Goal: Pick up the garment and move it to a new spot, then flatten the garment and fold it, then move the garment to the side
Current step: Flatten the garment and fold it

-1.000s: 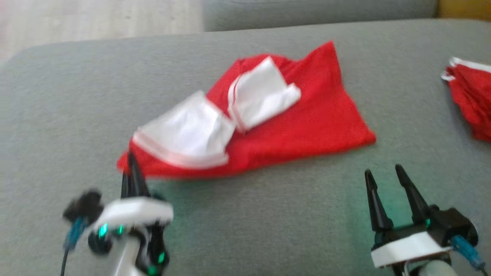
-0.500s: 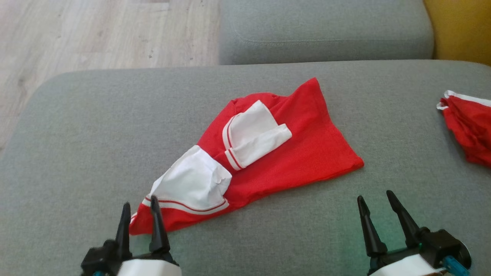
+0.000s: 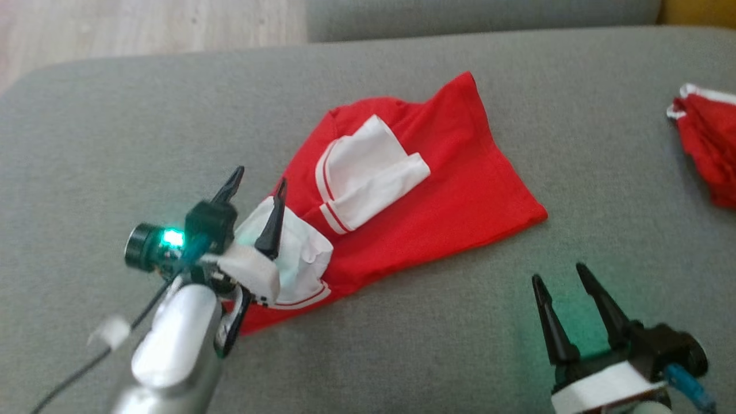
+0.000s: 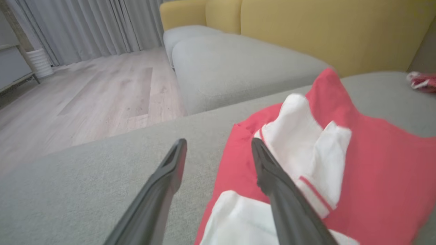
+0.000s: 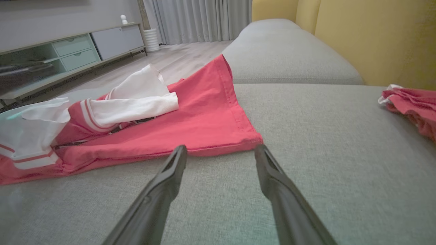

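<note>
A red garment (image 3: 437, 172) with white sleeves lies crumpled on the grey sofa seat (image 3: 115, 132); it also shows in the left wrist view (image 4: 374, 163) and the right wrist view (image 5: 204, 115). My left gripper (image 3: 259, 184) hovers open over the garment's near-left end, above the lower white sleeve (image 3: 299, 259), with nothing between its fingers (image 4: 272, 177). My right gripper (image 3: 563, 276) stands open at the lower right, just short of the garment's right corner (image 5: 252, 139). Its fingers (image 5: 170, 173) hold nothing.
A second red and white cloth (image 3: 707, 149) lies at the seat's right edge. Behind the seat sits another grey cushion (image 3: 460, 17) with a yellow sofa back (image 4: 323, 30). Wooden floor (image 3: 115, 29) lies beyond the left end.
My left gripper has opened and let go of the garment's near-left corner, then risen and moved forward over the white sleeve. The head camera shifted. My right gripper stayed open.
</note>
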### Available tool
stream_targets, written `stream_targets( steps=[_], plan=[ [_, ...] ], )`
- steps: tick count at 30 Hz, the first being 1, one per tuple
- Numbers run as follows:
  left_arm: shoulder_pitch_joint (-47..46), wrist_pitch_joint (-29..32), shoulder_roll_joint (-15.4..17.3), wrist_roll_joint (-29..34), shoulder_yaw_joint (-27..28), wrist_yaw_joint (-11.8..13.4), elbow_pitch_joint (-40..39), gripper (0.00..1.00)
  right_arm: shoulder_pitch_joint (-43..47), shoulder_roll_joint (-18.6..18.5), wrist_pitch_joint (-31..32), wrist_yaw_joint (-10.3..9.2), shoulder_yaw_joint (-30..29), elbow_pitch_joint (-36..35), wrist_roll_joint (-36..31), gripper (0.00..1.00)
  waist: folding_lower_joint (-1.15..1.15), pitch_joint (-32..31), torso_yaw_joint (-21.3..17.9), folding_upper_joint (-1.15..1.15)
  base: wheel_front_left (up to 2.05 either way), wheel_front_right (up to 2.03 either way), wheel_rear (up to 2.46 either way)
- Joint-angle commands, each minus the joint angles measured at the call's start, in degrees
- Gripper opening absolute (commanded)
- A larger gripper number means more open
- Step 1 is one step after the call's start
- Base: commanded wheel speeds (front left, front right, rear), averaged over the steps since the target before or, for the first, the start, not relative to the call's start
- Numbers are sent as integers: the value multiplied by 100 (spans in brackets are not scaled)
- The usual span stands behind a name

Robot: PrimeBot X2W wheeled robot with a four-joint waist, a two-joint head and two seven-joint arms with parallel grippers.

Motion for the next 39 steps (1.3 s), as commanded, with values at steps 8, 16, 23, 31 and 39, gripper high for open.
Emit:
stream_targets(
  steps=[8, 16, 23, 31, 39],
  plan=[
    [-618, 703, 392, 227, -98, -166, 907, 100, -360, -149, -61, -5, 185, -131, 77, 100, -2, 282, -304, 0, 0, 0, 0],
    [-256, 682, 379, 73, -136, -145, 671, 100, -324, -69, -61, -5, 134, -146, 67, 100, -2, 288, -329, 0, 0, 0, 0],
    [146, 542, 434, 105, -160, 152, 68, 36, -336, -42, -61, -5, 131, -134, 56, 100, -2, 229, -292, 0, 0, 0, 0],
    [496, 450, 553, 109, -143, 342, -416, 0, -279, 8, -61, -5, 93, -101, 33, 100, -2, 89, -232, 0, 0, 0, 0],
    [993, 13, 719, 130, -11, 653, -1320, 0, -235, 13, -61, -5, 25, -13, 36, 100, -2, -72, -58, 0, 0, 0, 0]
  ],
)
